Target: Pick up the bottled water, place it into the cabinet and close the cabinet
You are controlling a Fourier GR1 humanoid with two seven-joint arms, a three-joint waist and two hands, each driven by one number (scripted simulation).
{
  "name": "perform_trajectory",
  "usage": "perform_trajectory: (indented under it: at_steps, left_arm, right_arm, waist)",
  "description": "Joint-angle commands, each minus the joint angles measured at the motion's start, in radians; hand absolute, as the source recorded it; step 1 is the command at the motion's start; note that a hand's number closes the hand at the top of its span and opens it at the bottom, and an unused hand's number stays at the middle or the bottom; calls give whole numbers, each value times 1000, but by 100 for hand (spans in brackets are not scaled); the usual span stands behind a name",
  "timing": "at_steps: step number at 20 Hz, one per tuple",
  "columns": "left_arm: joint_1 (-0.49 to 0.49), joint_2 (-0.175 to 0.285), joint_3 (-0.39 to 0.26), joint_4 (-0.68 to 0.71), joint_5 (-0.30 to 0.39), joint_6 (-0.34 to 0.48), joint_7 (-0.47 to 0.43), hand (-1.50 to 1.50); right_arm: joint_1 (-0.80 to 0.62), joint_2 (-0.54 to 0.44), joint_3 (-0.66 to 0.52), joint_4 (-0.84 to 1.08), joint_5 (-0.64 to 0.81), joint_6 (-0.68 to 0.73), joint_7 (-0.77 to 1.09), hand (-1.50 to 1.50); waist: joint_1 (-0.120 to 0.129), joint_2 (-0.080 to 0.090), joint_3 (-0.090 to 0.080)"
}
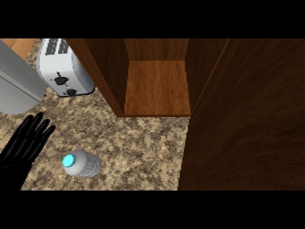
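Observation:
The bottled water (82,163) stands upright on the speckled counter (141,138), seen from above as a pale ribbed bottle with a light blue cap. My left hand (24,142) rests open at the lower left, fingers straight and pointing away, a short gap left of the bottle and not touching it. Behind the bottle, the wooden cabinet (156,87) stands open with a bare shelf inside. Its open door (254,116) fills the right side of the view. My right hand does not show.
A white toaster (63,67) sits at the back left beside the cabinet's left wall. A grey appliance (8,80) fills the far left corner. The cabinet door blocks the counter's right side.

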Motion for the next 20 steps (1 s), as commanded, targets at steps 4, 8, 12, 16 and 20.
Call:
perform_trajectory:
  at_steps: [4, 8, 12, 16, 20]
  left_arm:
    - [-67, -40, -22, 232, -130, -19, -144, -150]
    - [-94, -18, 23, 389, -138, -69, -255, -150]
    - [-135, -31, 13, 502, -196, -66, -331, -150]
    - [-85, -10, 35, 629, -249, -100, -511, -150]
    - [-199, -46, 24, 759, -310, -21, -526, -150]
  right_arm:
    - [68, -25, 54, -200, 35, -1, 54, -150]
    - [-33, -12, 54, -201, 39, -57, 170, -150]
    - [-32, -41, 8, -206, -3, -39, 141, -150]
    - [-1, -23, 90, -221, 65, -72, 134, -150]
    - [-11, -57, 52, -230, 34, -56, 127, -150]
  waist:
    - [-6, -1, 0]
    - [-1, 0, -1]
    - [-5, 1, 0]
    - [-4, -2, -1]
    - [-11, 0, -1]
